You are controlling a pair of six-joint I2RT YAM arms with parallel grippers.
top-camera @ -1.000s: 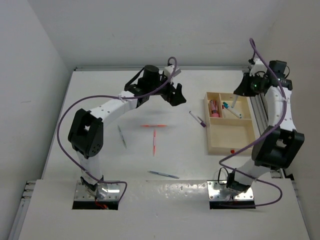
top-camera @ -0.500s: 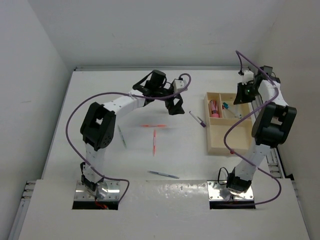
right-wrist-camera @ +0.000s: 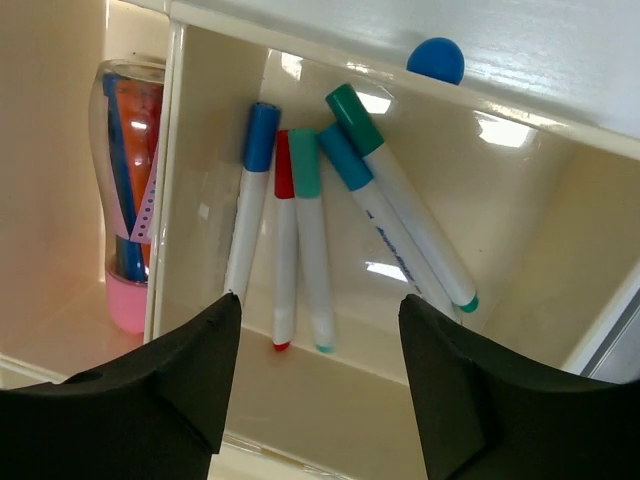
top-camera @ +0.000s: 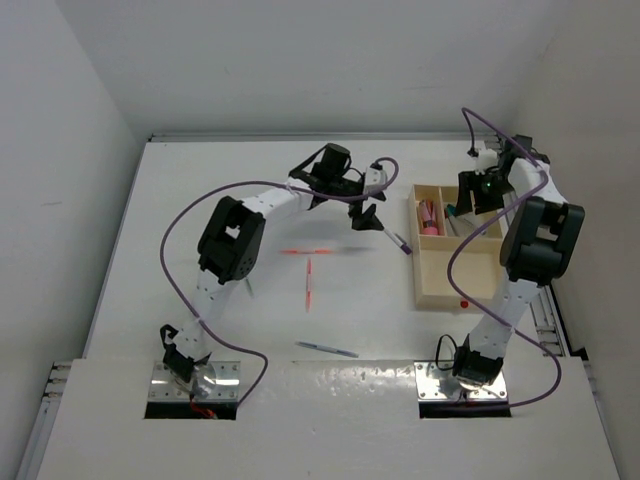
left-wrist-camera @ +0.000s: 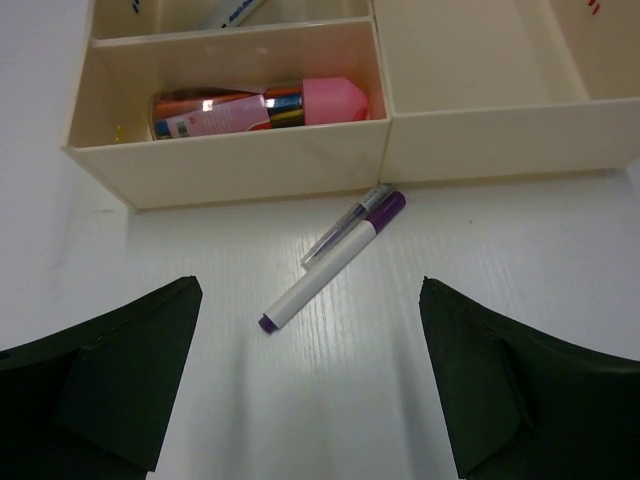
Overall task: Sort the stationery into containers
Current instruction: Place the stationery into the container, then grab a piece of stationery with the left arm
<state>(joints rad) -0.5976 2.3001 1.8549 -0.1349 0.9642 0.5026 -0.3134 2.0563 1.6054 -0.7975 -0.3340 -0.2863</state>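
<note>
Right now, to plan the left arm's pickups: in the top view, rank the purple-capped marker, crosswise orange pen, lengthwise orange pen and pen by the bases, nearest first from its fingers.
From the left fingers:
1. purple-capped marker, just right, beside the tray.
2. crosswise orange pen, left, mid-table.
3. lengthwise orange pen, below that one.
4. pen by the bases, near edge.

The tray (top-camera: pixel 465 272) is pale cream wood, with a red dot (top-camera: pixel 464 301) on its rim. Its markers (right-wrist-camera: pixel 313 240) are white, capped blue, red and teal (one a darker green). The surface (top-camera: pixel 200 200) is white, the purple-capped marker (left-wrist-camera: pixel 330 262) white-bodied, the pens (top-camera: pixel 308 283) orange-red.
</note>
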